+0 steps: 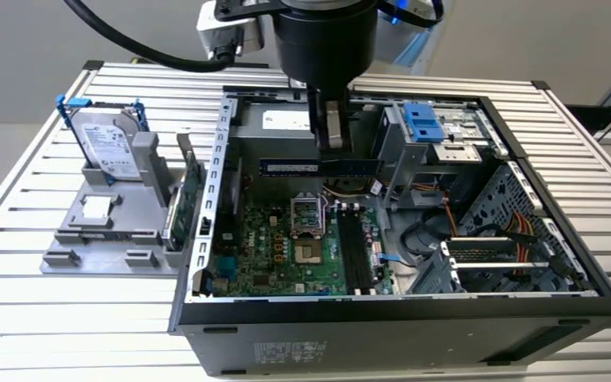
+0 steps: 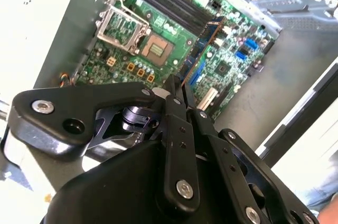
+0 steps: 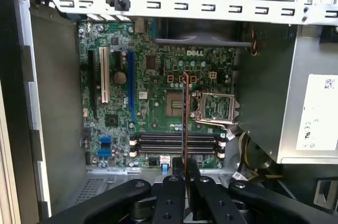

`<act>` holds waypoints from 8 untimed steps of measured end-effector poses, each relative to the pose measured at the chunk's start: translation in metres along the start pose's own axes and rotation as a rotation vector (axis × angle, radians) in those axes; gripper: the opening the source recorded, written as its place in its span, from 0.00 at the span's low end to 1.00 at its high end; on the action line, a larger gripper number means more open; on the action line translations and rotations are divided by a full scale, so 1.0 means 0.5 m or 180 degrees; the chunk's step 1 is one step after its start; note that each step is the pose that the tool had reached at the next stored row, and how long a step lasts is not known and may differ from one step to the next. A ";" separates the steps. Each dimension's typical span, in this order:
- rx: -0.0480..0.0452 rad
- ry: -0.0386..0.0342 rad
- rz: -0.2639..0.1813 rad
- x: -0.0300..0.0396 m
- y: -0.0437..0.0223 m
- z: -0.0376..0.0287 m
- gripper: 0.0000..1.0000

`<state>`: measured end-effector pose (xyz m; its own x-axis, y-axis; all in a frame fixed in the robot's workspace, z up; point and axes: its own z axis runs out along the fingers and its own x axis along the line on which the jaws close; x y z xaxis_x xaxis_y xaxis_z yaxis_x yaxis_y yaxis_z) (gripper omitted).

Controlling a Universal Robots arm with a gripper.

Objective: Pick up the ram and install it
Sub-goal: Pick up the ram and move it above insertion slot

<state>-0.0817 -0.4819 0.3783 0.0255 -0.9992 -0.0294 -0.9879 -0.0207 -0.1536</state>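
One tool [image 1: 333,147] hangs inside the open case [image 1: 391,322], its fingers shut tight on the ram [image 1: 295,167] near the middle of the stick. The ram is held level and on edge, in the air over the far part of the motherboard [image 1: 284,251], touching nothing but the tool. In both wrist views the ram [image 3: 184,108] [image 2: 206,39] runs out from the tool [image 3: 184,170] [image 2: 175,85] edge-on. It lies crosswise to the black slots [image 3: 174,140], which sit below it and apart from it. Outside the case, at the exterior view's left, a grey stand [image 1: 104,231] on the bench [image 1: 29,318] carries a hard drive [image 1: 109,143] leaning upright. A green card [image 1: 178,211] stands just beside the case wall.
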 end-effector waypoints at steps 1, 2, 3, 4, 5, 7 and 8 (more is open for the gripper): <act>0.0000 0.0000 0.0000 0.000 -0.007 0.001 0.00; 0.0000 0.0000 0.0000 0.000 -0.013 0.002 0.00; 0.0000 0.0000 0.0000 0.001 -0.018 0.003 0.00; 0.0000 0.0000 0.0000 0.001 -0.024 0.004 0.00; 0.0000 0.0000 -0.0001 0.001 -0.030 0.005 0.00; 0.0000 0.0000 -0.0001 0.001 -0.041 0.006 0.00; 0.0000 0.0000 -0.0001 0.001 -0.046 0.007 0.00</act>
<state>-0.0585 -0.4819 0.3783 0.0258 -0.9992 -0.0294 -0.9879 -0.0210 -0.1536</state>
